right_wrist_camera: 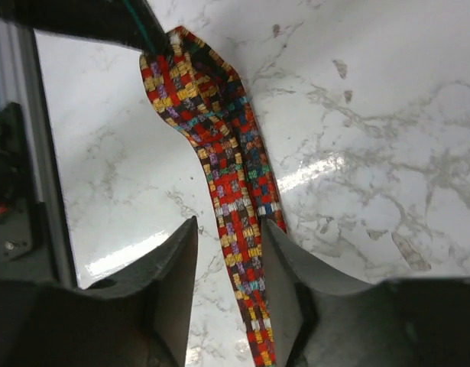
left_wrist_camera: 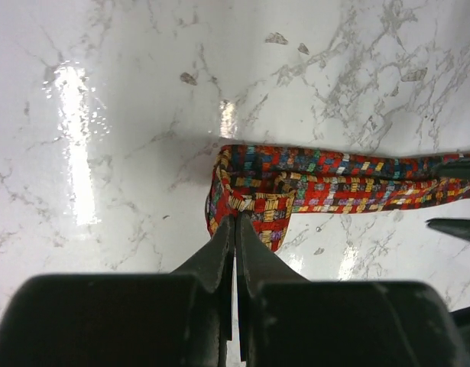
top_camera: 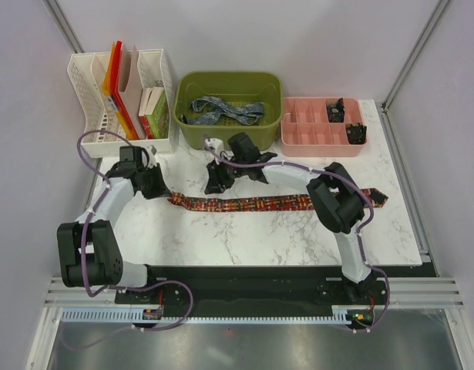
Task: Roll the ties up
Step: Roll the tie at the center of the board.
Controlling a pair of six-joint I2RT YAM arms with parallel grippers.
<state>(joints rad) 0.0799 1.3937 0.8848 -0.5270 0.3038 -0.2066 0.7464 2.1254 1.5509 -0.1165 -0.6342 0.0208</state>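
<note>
A red, orange and dark patterned tie lies stretched left to right across the marble table. My left gripper is shut on its left end, which is folded over at the fingertips; the tie runs off to the right. My right gripper stands open over the same tie, a short way along from that end. The strip passes between its fingers, close to the right one. A blue-grey patterned tie lies crumpled in the green bin.
A white file rack with folders stands at the back left. A pink compartment tray holding small dark items sits at the back right. The tie's far end reaches near the table's right edge.
</note>
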